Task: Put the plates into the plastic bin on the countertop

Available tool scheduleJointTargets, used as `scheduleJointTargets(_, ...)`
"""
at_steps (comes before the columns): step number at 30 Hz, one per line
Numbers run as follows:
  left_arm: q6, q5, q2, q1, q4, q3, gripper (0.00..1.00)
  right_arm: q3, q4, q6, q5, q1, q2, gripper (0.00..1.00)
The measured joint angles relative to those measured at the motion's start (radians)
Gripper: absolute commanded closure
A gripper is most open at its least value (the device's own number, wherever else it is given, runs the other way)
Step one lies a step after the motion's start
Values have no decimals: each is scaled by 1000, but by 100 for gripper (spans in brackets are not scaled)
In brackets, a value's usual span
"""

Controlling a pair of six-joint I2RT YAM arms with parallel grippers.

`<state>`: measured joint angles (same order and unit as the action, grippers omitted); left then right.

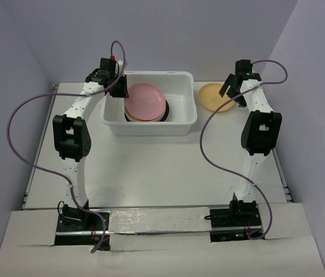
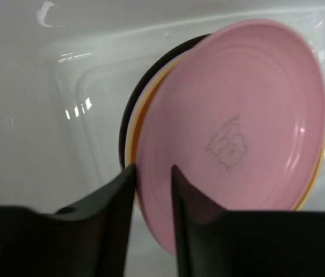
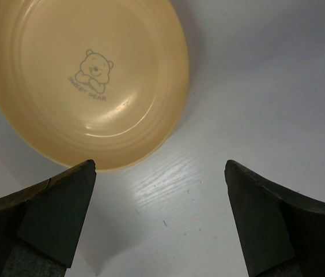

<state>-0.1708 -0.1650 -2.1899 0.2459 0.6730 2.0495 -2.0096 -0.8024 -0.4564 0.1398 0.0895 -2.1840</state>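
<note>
Inside plastic bin [image 1: 151, 128], pink plate [image 1: 145, 103] tops stack [image 2: 129, 115], left gripper [image 2: 152, 168] releasing rim; right gripper [image 3: 159, 167] spread outside.

The pink plate [image 2: 231, 127] is smooth plastic with a soft gloss. The white bin [image 2: 64, 86] is shiny plastic. The yellow plate [image 3: 87, 75] looks satin-smooth. The worktop [image 3: 254, 86] is faintly grained.

There was one white bin [image 1: 149, 128]. Five plates could be counted: one pink plate [image 2: 237, 115], one orange plate [image 2: 148, 101], one cream plate [image 2: 130, 147], one dark plate [image 2: 127, 115] and one yellow plate [image 3: 87, 75]. Any more beneath the pink one were hidden. There were two claws, the left claw [image 2: 151, 173] and the right claw [image 3: 159, 167].
</note>
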Motion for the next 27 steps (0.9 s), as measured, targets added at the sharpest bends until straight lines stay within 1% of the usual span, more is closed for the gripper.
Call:
scheduleJointTargets(2, 2, -3, 1, 0, 8, 0, 33, -17, 2, 0, 2, 0, -19, 2)
scheduleJointTargets(4, 4, -3, 3, 0, 14, 0, 12, -31, 2, 0, 2, 0, -36, 5)
scheduleJointTargets(5, 7, -3, 4, 1, 16, 1, 7, -37, 2, 0, 3, 0, -44, 8)
scheduleJointTargets(7, 13, -2, 5, 1, 17, 6, 1, -52, 2, -1, 4, 0, -62, 21)
scheduleJointTargets(9, 20, 1, 11, 1, 15, 16, 1, -67, 2, -2, 9, 0, -80, 31)
scheduleJointTargets(12, 28, 11, 54, 1, 7, 19, 1, -92, 2, -8, 22, 0, -110, 41)
scheduleJointTargets(16, 39, 54, 172, 2, -49, 19, 1, -107, 1, -20, 48, 0, -139, 42)
scheduleJointTargets(21, 75, 114, 361, 6, -163, 1, 1, -127, -1, -34, 60, 0, -176, 42)
scheduleJointTargets(24, 100, 137, 438, 12, -207, 0, 1, -139, -1, -40, 62, 0, -203, 41)
scheduleJointTargets(27, 127, 163, 479, 15, -220, 0, 1, -150, -2, -45, 62, 0, -229, 42)
